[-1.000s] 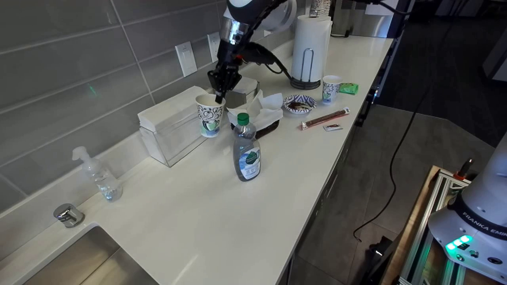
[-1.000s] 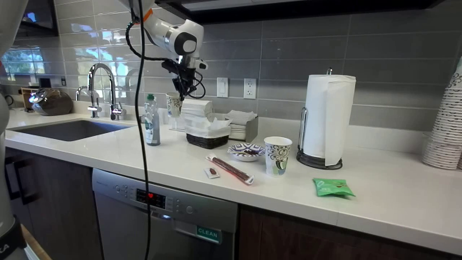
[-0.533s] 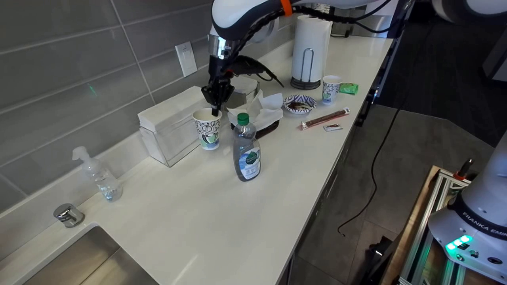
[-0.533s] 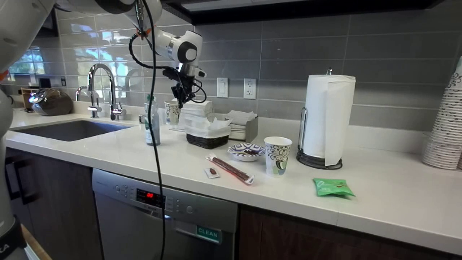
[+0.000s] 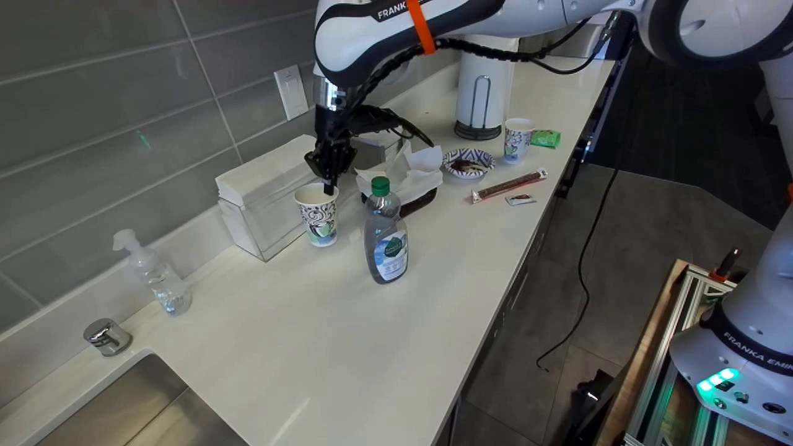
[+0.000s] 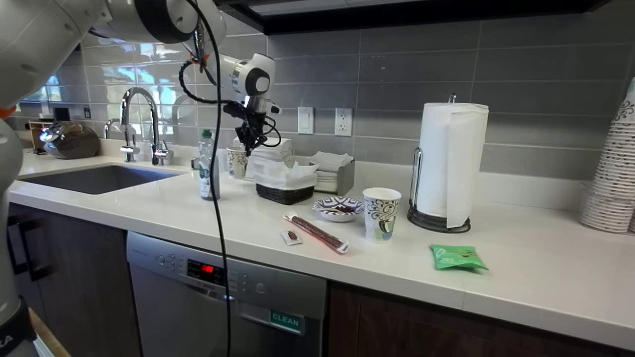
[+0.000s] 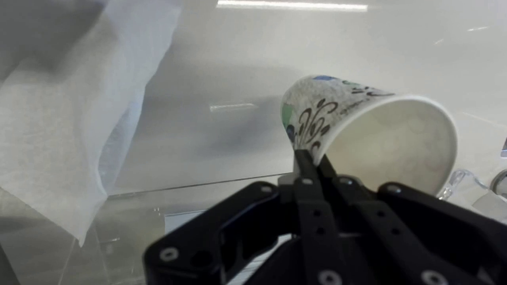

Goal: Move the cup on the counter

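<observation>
Okay, look at the patterned paper cup [image 5: 319, 218]: roughly upright in both exterior views, and right down at the counter [image 5: 347, 347] or just above. Can't tell about contact under the base. Pinched by the rim in the gripper [image 7: 315, 159], going by the wrist view, with a tight hold straddling the wall, half inside and half out. Best guess at the step: setting down.

To do that well, go slow and straight down, and watch the base rather than the rim. Probably flimsy, being paper, so don't squeeze harder or push past first contact, or risk buckling the side. Check for level too, given the off-centre hold; likely prone to tilting about the pinch. Then let go gently and lift straight up, with no sideways drag against the inside of the wall. Otherwise, probably a tip-over.

As for the surroundings: just beside the clear napkin holder [image 5: 272, 229], can't tell if touching, so don't drift that way. Leave some room for the dish soap bottle [image 5: 385, 241] on the other side. Mind the dark basket [image 6: 285, 194] nearby and its white liner [image 6: 283, 176], maybe easy to snag. Further out, don't fuss over the second cup [image 6: 381, 216] or the sink [image 6: 99, 179], well apart from all this.
</observation>
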### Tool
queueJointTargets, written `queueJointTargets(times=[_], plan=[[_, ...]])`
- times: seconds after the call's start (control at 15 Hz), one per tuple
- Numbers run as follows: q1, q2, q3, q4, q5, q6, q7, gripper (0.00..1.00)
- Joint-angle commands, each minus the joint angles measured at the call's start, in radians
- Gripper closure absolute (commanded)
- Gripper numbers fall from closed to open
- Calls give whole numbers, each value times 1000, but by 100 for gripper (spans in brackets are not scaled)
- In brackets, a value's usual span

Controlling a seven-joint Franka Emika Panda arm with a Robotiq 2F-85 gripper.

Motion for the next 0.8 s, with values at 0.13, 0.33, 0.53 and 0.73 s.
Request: queueJointTargets(times=[0.13, 0.33, 0.53, 0.73], plan=[[40, 48, -23, 70, -58, -61, 101, 99], [54, 55, -35, 74, -84, -58, 134, 99], [65, 64, -48, 74, -110, -50, 164, 99], [69, 72, -53, 73, -125, -30, 175, 99]])
